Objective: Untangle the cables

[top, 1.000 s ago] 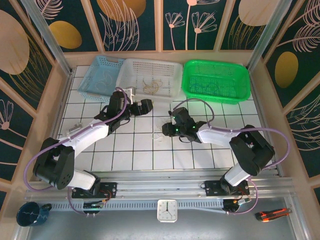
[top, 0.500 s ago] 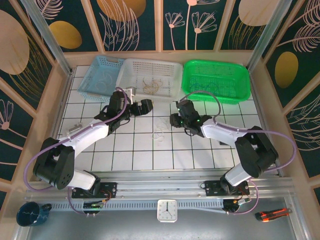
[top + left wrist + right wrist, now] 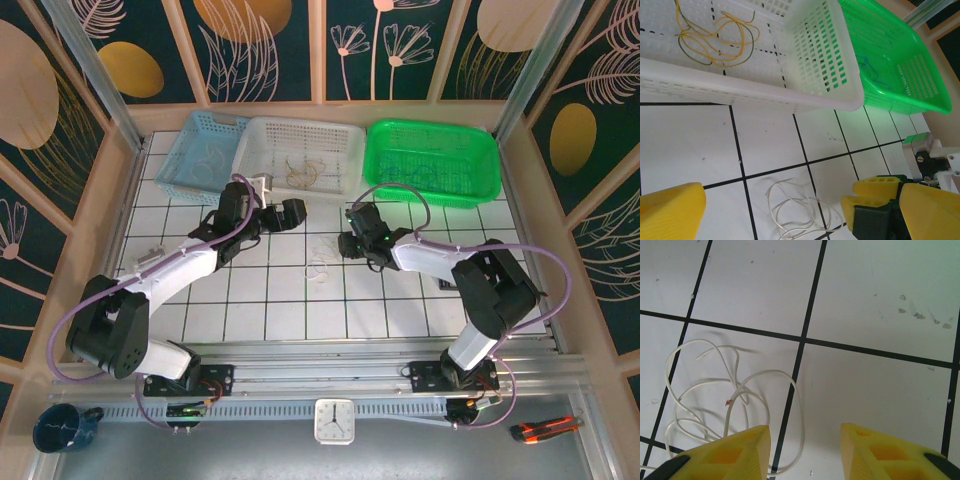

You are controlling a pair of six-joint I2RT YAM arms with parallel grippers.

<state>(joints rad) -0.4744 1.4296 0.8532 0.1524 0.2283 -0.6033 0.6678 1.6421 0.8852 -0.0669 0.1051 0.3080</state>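
The whitish cable [image 3: 320, 268] lay loose on the tiled worktop [image 3: 400, 300], at about 7 o'clock from the right claw [image 3: 346, 243] and 5 o'clock from the left claw [image 3: 296, 212]. Both claws stood apart, gripping nothing. The step called for pinching one strand at the coil's edge, low and square. Being coiled, it had no clear heading; its longer spread ran roughly 12 to 6

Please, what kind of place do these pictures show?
Probably a lab cell for robot trials: the left arm and right arm are bolted to a rail, patterned panels wall in the gridded table, and plastic baskets stand at its far edge.
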